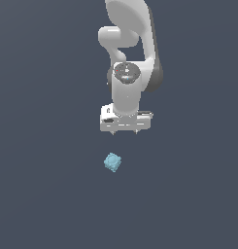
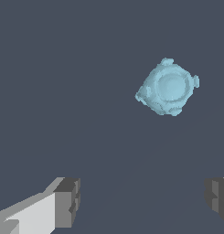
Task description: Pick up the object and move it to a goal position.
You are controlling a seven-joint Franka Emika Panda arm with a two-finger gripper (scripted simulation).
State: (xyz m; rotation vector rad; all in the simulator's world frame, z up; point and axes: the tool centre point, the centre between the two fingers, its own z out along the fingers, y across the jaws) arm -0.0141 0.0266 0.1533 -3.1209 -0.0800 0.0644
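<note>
The block (image 1: pixel 112 162) lies alone on the dark bench (image 1: pixel 42 194), at about seven o'clock from the hand (image 1: pixel 125 132) in the exterior view and apart from it. In the wrist view the block (image 2: pixel 168 87) shows a circular mark on its upper face and rounded bumps at the corners. It looks small, stiff and probably light; the bumps could let it twist, so the flatter opposite sides seem the best hold. The hand (image 2: pixel 143 201) is released, its fingers (image 2: pixel 66 202) spread wider than the block, holding and touching nothing. It hangs above the bench, not yet over the block.
</note>
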